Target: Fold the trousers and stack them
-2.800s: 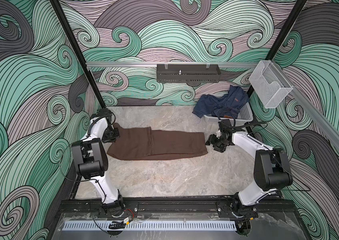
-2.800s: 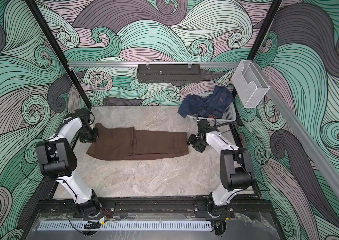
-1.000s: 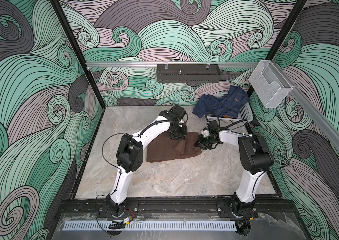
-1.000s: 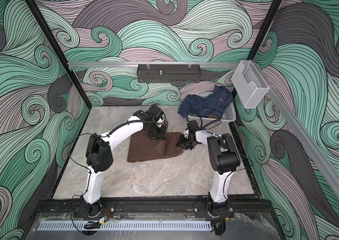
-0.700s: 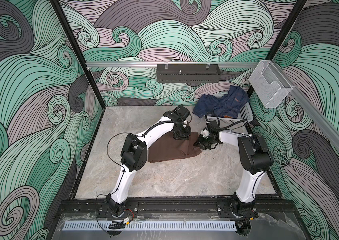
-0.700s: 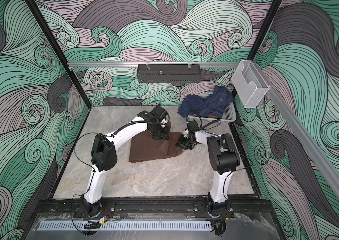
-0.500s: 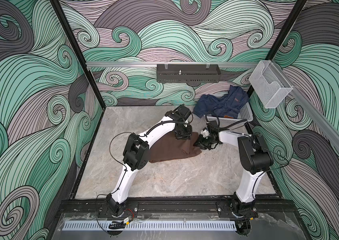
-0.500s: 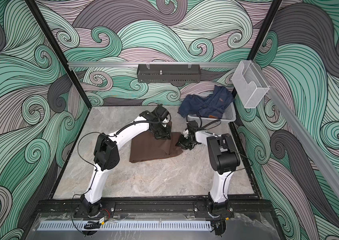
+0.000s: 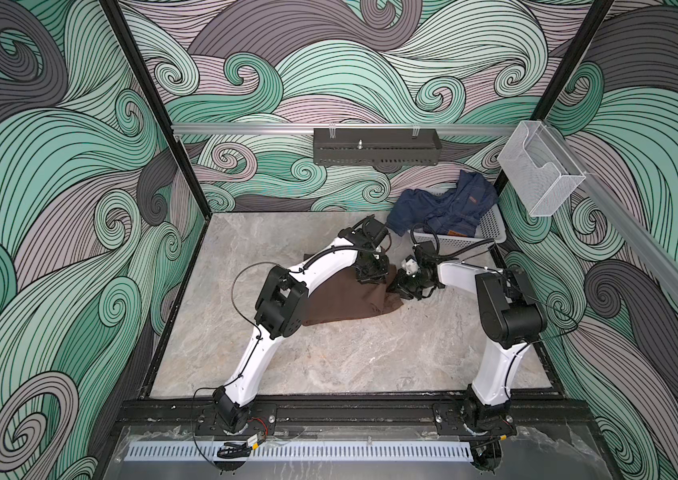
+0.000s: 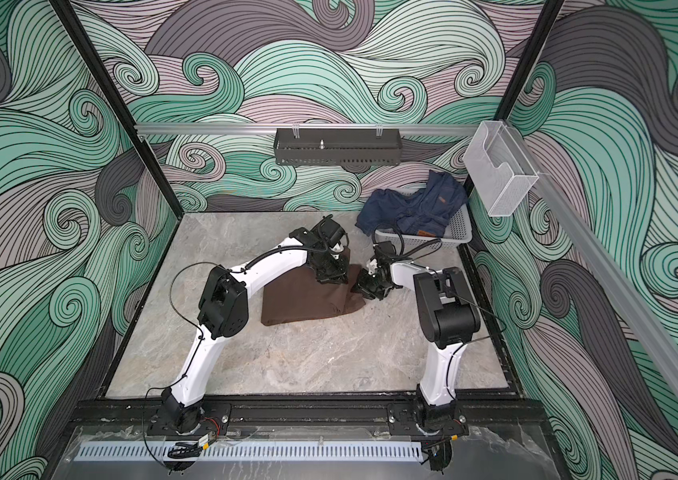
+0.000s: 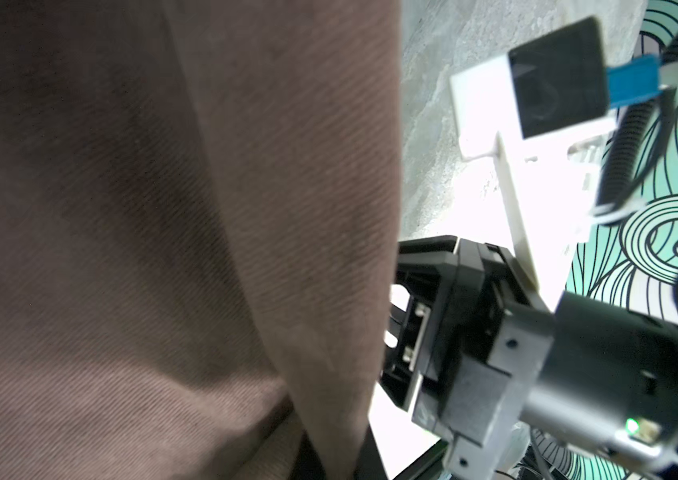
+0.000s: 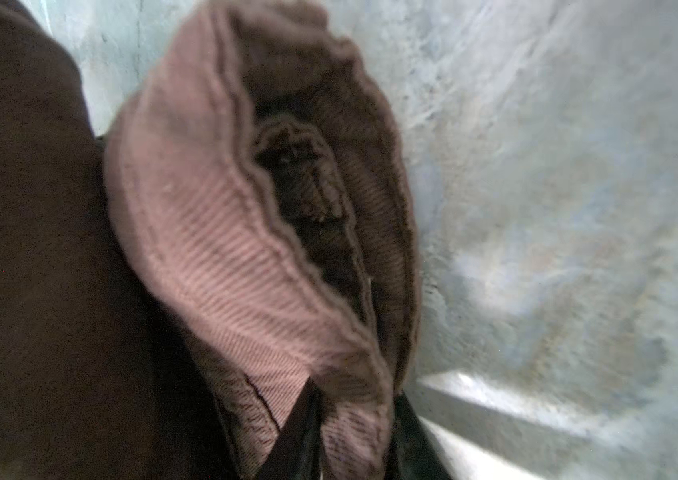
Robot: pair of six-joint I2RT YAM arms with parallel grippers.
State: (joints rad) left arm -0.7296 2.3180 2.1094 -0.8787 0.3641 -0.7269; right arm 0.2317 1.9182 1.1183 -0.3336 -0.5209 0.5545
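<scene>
Brown twill trousers (image 9: 350,299): folded wedge w/ ribbed hem.

trousers (image 9: 345,301): plain dark brown, matte, no print. Left wrist view shows a fine diagonal twill rib that reads lighter, taupe-brown. In the right wrist view the hem (image 12: 225,270) goes pinkish brown in the light, with darker stitch lines and near-black inner folds.
tabletop (image 9: 350,361): grey marble pattern, beige and rust veining.
walls (image 9: 38,166): swirling wave print in mint, teal, mauve-grey and charcoal, with thin black contour lines.
Far right corner of the tabletop: denim (image 9: 437,210) is dark blue with a tan patch (image 9: 471,200); the basket (image 9: 493,226) is white, perforated.
left arm (image 9: 320,266) and right arm (image 9: 453,272): white links, black joints.
tray (image 9: 374,146) black, rail (image 9: 246,128) silver, wire holder (image 9: 537,178) white mesh.
</scene>
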